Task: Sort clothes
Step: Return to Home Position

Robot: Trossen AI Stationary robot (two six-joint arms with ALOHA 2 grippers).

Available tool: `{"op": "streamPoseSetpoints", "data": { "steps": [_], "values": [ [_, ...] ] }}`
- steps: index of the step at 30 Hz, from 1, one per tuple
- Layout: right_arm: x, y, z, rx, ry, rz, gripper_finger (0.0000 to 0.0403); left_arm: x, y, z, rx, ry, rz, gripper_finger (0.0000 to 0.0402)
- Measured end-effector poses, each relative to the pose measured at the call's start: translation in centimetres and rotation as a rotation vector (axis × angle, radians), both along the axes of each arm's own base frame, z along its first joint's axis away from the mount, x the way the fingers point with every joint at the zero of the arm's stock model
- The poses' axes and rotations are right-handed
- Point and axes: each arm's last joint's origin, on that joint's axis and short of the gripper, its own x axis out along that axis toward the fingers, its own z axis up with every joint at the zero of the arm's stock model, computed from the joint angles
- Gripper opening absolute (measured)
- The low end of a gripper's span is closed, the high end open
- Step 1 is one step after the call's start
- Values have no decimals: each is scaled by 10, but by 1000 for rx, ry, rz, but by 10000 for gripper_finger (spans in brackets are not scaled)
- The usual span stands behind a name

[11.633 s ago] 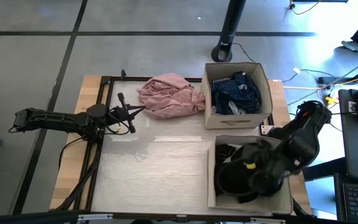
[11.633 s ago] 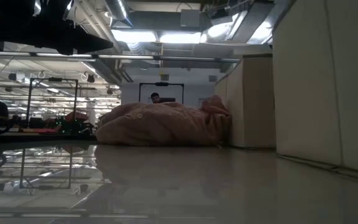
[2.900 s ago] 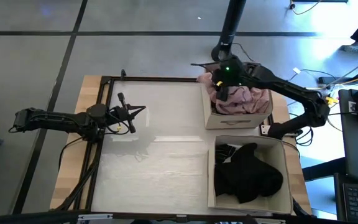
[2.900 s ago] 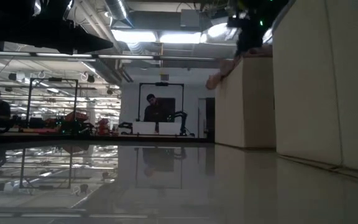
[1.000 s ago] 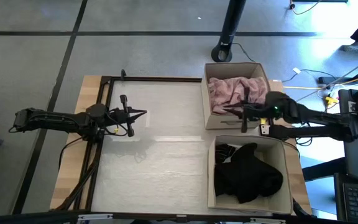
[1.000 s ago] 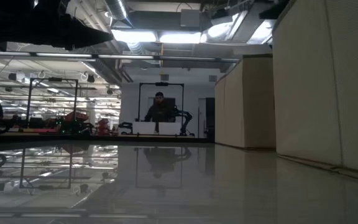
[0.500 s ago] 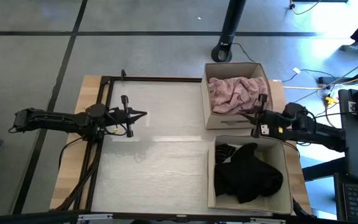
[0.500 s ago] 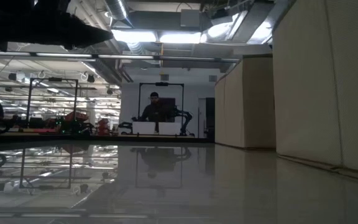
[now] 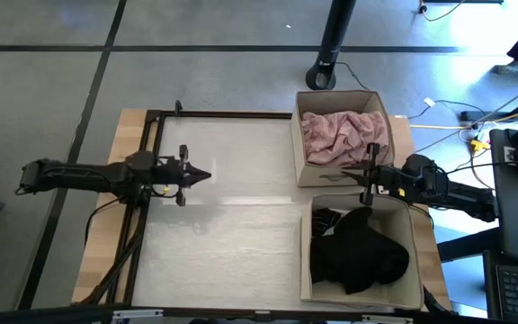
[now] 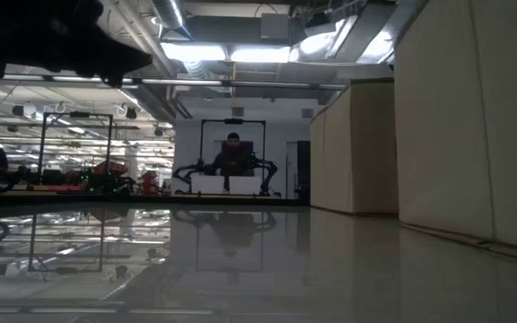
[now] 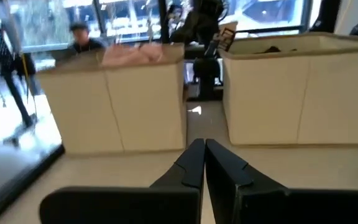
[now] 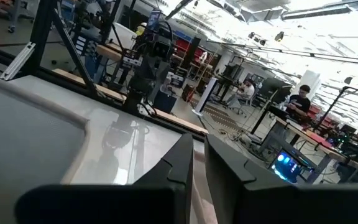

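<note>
Landmark: I'm placing everything off the pink box [image 9: 297, 144], the beige cardboard box that stands at the edge of the tabletop [image 9: 232, 234].
Pink piece: I see the pink piece [image 9: 342, 135] bunched up inside the pink box, filling it nearly to the rim; the left wrist view shows it just peeking over the top edge.
Black pieces: the black pieces [image 9: 358, 256] are heaped in the second box [image 9: 306, 261], which stands just beside the pink box with only a narrow gap between them.
Right tool: the right tool [image 9: 351, 168] hangs over the pink box's wall on the side facing the second box, pointing across the tabletop. Its fingers are clenched with barely a slit between them, and there's nothing in them.
Left tool: the left tool [image 9: 203, 174] sits well apart from the pink box, across the bare stretch of tabletop, aimed at the gap between the two boxes. Fingers pressed together, and no cloth in them either.
Arms: both are held up well above the tabletop and stretched out, one either side of the pink box.
Room: in the low view a person [image 10: 232, 152] sits at a desk far behind the pink box.
</note>
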Motion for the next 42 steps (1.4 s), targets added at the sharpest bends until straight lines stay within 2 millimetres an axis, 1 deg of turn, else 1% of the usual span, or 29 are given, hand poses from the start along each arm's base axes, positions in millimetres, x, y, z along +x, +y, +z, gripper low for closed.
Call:
{"op": "streamPoseSetpoints", "data": {
  "steps": [6,11,15,20,29,33,42],
  "values": [
    [0,0,-1,0,5,-2,44,-15,-1,-1,-103,20,14,5],
    [0,0,-1,-1,7,-2,44,-25,-2,6,-101,-44,10,5],
    [0,0,-1,14,12,0,44,-28,-2,4,-103,-38,11,5],
    [1,0,-3,60,24,4,44,-28,-2,-13,-97,-60,9,5],
    [1,0,-8,96,72,12,44,-31,-3,-48,-99,-1,11,5],
    [1,0,-8,96,73,12,44,-32,-3,-49,-64,14,12,5],
    [1,0,-8,96,72,10,44,-32,-3,-50,-91,27,15,5]
  ]
}}
